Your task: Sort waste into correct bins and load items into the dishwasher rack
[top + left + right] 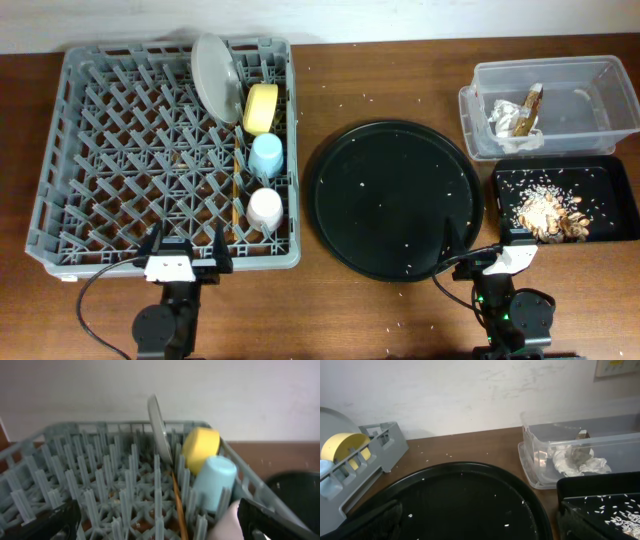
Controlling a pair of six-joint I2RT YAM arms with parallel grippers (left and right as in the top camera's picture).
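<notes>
Big grey rack (pixel 100 150) at the left end of the counter, reaching almost from the far edge to the near edge. Down its right side, from far to near: pale grey plate (pixel 215 75) standing on its edge, yellow bowl (pixel 261 108), blue cup (pixel 267 155), pink cup (pixel 265 208). Thin wooden chopsticks (pixel 236 180) lying in the rack just left of the cups. Left claw (pixel 187 250) raised over the near edge of the rack, fingers wide apart and empty. Round black tray (pixel 395 200) in the middle of the counter, dotted with tiny crumbs. Clear tub (pixel 590 70) at the far right corner, with white paper scraps (pixel 505 118) and a gold-brown wrapper (pixel 533 105) inside. Flat black tray (pixel 600 170) just in front of the tub, by the right edge, with brown food scraps (pixel 550 212) inside. Right claw (pixel 485 245) by the near edge, between the round tray and the flat tray, fingers wide apart and empty.
</notes>
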